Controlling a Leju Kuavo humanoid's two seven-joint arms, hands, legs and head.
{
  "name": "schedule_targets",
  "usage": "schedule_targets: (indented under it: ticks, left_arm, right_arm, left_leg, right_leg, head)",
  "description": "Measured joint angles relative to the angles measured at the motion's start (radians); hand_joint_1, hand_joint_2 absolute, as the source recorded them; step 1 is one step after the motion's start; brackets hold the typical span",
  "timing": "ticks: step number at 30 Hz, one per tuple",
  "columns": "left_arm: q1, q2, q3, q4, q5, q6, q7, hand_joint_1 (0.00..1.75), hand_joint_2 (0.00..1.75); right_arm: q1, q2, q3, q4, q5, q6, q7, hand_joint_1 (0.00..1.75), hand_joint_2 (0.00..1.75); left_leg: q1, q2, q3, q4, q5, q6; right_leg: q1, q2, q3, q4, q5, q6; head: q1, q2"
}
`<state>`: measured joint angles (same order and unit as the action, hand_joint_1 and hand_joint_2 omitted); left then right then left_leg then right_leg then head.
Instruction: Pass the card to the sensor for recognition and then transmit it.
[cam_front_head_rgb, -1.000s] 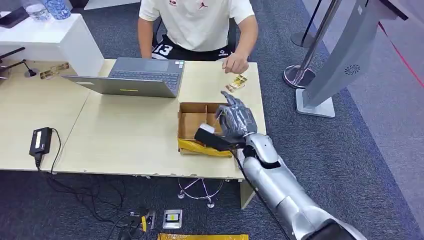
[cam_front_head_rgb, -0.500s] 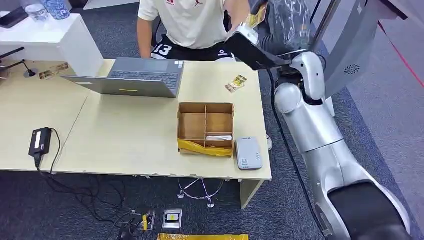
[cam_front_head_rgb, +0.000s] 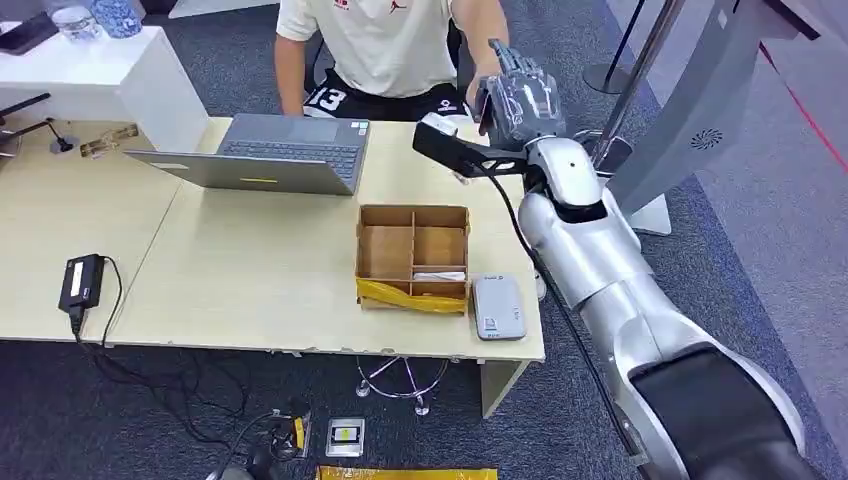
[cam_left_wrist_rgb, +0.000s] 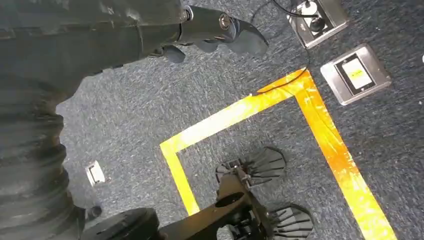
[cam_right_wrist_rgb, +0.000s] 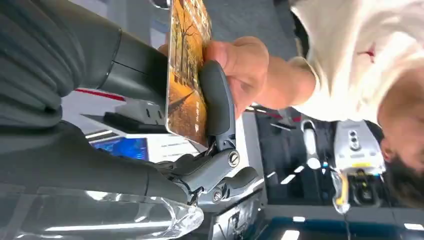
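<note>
My right hand (cam_front_head_rgb: 520, 100) is raised over the table's far right corner, in front of the seated person. It pinches a card (cam_right_wrist_rgb: 187, 75) printed with an orange autumn scene between its thumb and a dark finger (cam_right_wrist_rgb: 218, 100). The person's hand (cam_right_wrist_rgb: 245, 70) grips the same card from the other side. The grey card sensor (cam_front_head_rgb: 497, 307) lies flat at the table's near right edge, beside the cardboard box (cam_front_head_rgb: 412, 255). My left hand (cam_left_wrist_rgb: 215, 27) hangs over the carpet with nothing in it.
An open laptop (cam_front_head_rgb: 270, 152) stands before the person (cam_front_head_rgb: 390, 40). A black power adapter (cam_front_head_rgb: 80, 282) lies at the left of the table (cam_front_head_rgb: 250, 260). A grey kiosk (cam_front_head_rgb: 680, 110) and a barrier post (cam_front_head_rgb: 610, 120) stand to the right.
My right hand rose from over the box and sensor to the person's side of the table with the card. It has since come slightly lower, to the person's hand.
</note>
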<state>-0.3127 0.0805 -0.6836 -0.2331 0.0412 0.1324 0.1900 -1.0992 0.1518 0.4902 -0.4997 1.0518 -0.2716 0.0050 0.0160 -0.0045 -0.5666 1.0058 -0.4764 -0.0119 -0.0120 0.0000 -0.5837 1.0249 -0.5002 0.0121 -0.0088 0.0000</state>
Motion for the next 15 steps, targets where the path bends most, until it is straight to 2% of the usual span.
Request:
schedule_targets:
  ticks: [1,5,9,15]
  left_arm:
    - [0.0,0.0,0.0,0.0,0.0,-0.002,0.001,0.0,1.75]
    - [0.001,0.002,0.0,0.0,-0.002,-0.007,0.002,0.0,1.75]
    - [0.001,0.002,0.0,0.0,-0.011,-0.009,0.001,0.0,1.75]
    - [0.002,0.005,-0.009,0.0,-0.027,-0.016,-0.003,0.0,1.75]
  right_arm:
    - [-0.001,0.0,0.006,0.013,0.006,-0.001,0.003,0.0,1.75]
    - [0.0,-0.008,0.015,0.053,0.009,-0.044,0.012,0.0,1.75]
    - [0.002,-0.043,0.017,0.078,-0.005,-0.091,0.006,0.0,1.75]
    - [0.012,-0.135,0.01,0.103,-0.053,-0.178,-0.02,0.0,1.75]
  left_leg:
    - [0.0,0.0,0.0,0.0,0.0,0.0]
    - [0.0,0.001,0.0,0.0,0.0,0.0]
    - [0.0,0.0,0.001,0.0,0.0,0.0]
    - [-0.001,0.001,0.001,0.001,0.0,0.0]
  right_leg:
    - [0.0,0.0,0.0,0.0,0.0,0.0]
    - [0.0,0.001,-0.001,0.0,0.0,0.0]
    - [0.0,0.0,0.0,0.0,0.0,0.0]
    - [-0.001,0.001,-0.001,-0.001,0.0,0.0]
  head:
    - [0.0,0.0]
    - [0.0,0.0]
    - [0.0,0.0]
    - [0.0,0.0]
